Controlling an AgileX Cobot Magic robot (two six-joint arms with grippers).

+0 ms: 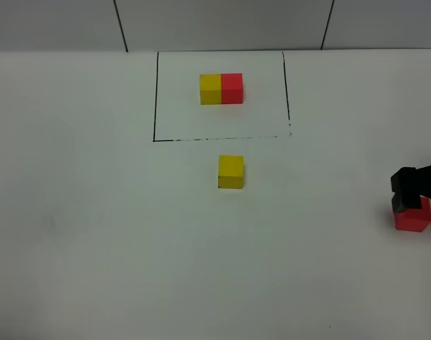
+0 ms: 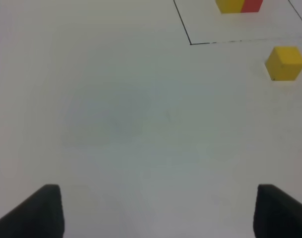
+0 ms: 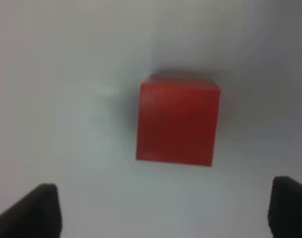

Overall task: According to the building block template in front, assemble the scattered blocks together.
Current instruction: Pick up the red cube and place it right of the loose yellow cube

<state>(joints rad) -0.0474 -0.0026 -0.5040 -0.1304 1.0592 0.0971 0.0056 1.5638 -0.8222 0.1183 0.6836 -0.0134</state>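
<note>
Left pincer point(image 2: 155, 210) is spread and empty above the bare table point(image 2: 116, 124), well apart from the yellow cube point(image 1: 231, 172). That cube lies just outside the black frame point(image 1: 156, 99) around the template point(image 1: 221, 88). Right pincer point(image 3: 165, 208) hovers spread over the red cube point(image 3: 176, 124), far right. The cube is centred between its fingers, so the right arm is nearer and a straight descent looks sufficient.

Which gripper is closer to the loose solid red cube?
Right. The right gripper hangs above the red cube; the left gripper is far off, beyond the loose yellow cube.

Matte black, blunt-tipped right hand point(image 1: 407, 198)
</note>
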